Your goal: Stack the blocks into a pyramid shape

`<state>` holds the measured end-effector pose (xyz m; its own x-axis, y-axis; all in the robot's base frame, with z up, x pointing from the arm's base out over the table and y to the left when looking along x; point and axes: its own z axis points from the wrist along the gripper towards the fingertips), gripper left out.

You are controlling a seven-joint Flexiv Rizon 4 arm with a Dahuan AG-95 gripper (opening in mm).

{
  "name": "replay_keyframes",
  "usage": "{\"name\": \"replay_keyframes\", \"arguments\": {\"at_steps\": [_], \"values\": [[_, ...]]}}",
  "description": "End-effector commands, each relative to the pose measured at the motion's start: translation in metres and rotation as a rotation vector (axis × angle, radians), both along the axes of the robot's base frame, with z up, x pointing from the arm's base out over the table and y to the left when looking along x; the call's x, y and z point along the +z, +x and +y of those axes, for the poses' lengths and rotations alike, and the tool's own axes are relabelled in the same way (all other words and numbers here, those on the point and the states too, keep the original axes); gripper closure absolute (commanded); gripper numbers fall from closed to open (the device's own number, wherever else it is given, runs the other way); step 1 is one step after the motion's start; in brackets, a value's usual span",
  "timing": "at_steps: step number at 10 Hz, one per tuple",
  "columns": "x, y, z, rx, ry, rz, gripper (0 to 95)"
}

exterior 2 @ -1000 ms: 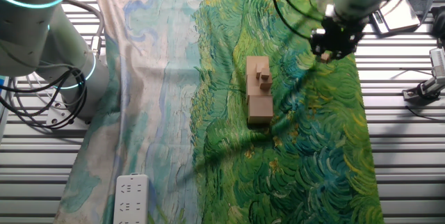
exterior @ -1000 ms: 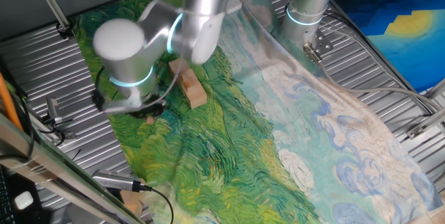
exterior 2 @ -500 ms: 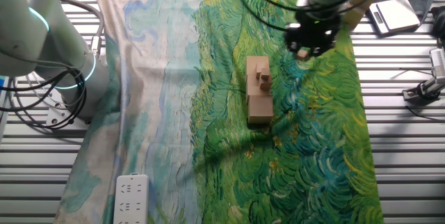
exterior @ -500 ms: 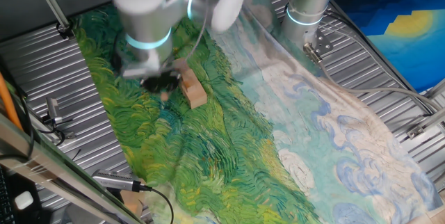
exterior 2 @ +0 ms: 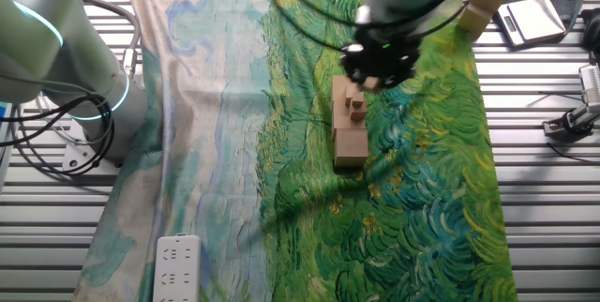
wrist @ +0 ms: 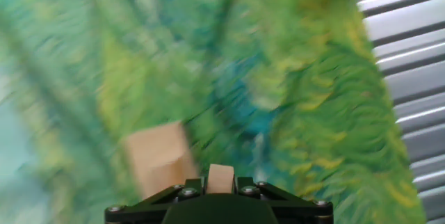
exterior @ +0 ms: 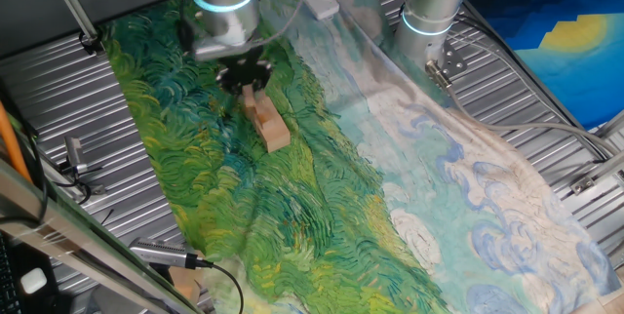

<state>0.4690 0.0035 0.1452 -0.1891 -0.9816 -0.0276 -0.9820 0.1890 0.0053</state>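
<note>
Your gripper (exterior 2: 377, 79), closed on a small block (wrist: 220, 179), hovers just off the far end of the row of blocks (exterior 2: 349, 122), whose long axis runs away toward the bench's near edge.

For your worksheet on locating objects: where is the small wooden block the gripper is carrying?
The small block sits pinched in the gripper, just above the far end of the row of blocks on the green cloth.
</note>
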Motion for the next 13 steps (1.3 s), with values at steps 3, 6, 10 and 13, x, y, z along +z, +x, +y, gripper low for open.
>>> {"name": "replay_keyframes", "arguments": {"at_steps": [3,6,10,13], "values": [[-0.012,0.002,0.005,0.021,-0.007,-0.010,95.0],[-0.015,-0.001,0.005,0.066,-0.007,-0.021,95.0],[-0.017,-0.003,0.005,0.099,-0.012,-0.053,95.0],[-0.019,-0.005,0.005,0.111,-0.026,-0.072,95.0]]}}
